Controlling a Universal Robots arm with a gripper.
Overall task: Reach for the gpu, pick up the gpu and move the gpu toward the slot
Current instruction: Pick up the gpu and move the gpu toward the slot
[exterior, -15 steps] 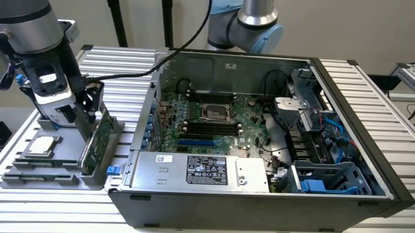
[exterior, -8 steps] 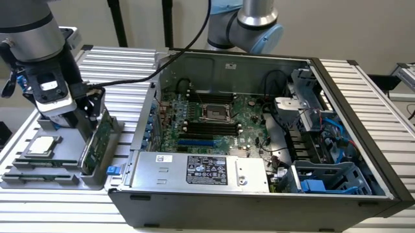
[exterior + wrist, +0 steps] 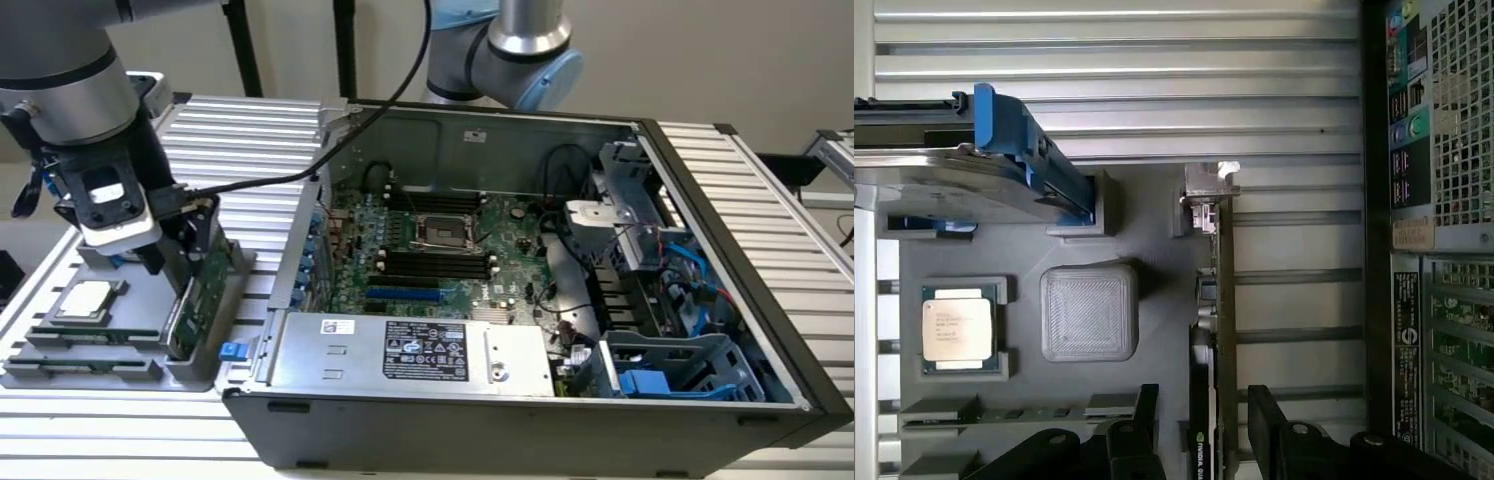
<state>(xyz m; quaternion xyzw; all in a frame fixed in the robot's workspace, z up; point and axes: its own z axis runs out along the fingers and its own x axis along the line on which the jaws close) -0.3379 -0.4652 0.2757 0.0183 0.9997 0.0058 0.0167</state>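
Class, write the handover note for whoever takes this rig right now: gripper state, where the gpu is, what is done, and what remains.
Gripper: open, down at the grey tray, one finger on each side of the gpu, with a gap showing on both sides.
Gpu: stands on edge in the tray, beside the open computer case.
Done: the reach.
Left: the grasp, the lift, and the move toward the slot on the motherboard inside the case.
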